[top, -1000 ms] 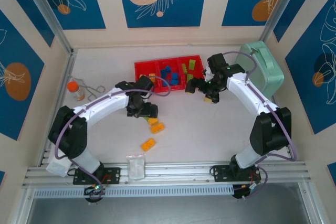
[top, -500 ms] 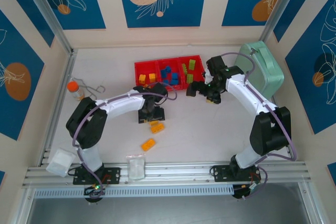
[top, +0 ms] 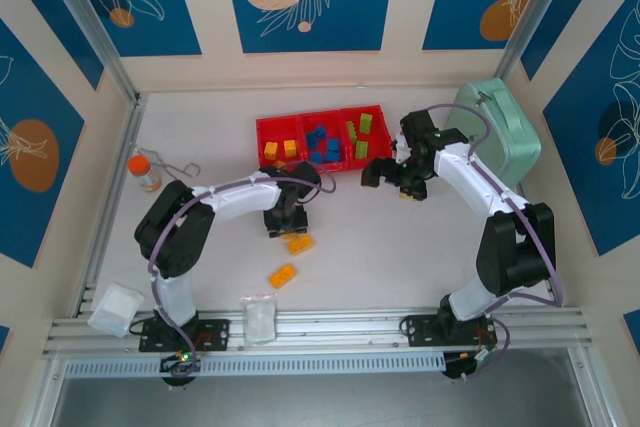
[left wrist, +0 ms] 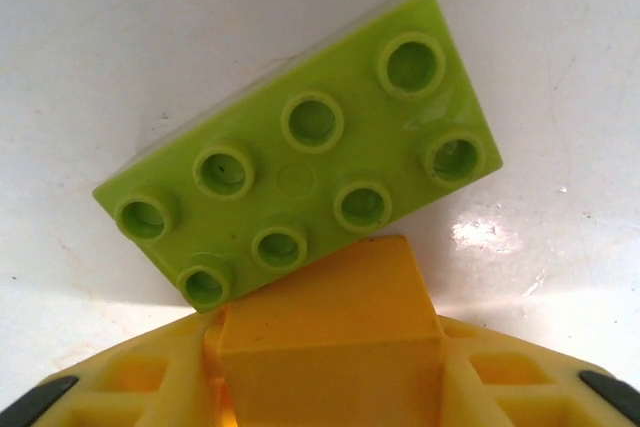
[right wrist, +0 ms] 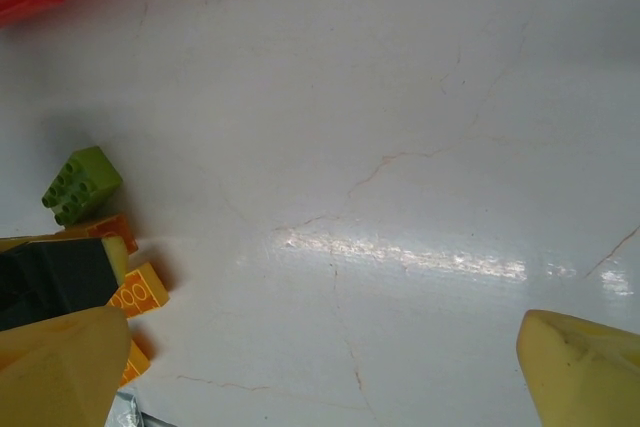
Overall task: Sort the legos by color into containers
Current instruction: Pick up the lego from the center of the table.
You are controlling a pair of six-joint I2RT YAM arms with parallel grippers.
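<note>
The left claw hangs low over the desk on the near side of the red tray. A lime green brick lies flat, studs up, right at its tip. This claw is partly open and closing. The right claw, off the tray's right near corner, is spread wide and empty.

The tray holds orange-yellow bricks in its left compartment, blue bricks in the middle one and green bricks in the right one. Two loose orange-yellow bricks lie nearer than the tray, beside the left claw. Sorting looks mostly done, with these two, a third orange-yellow brick between the left claw's fingers and the lime green brick left to place.
</note>
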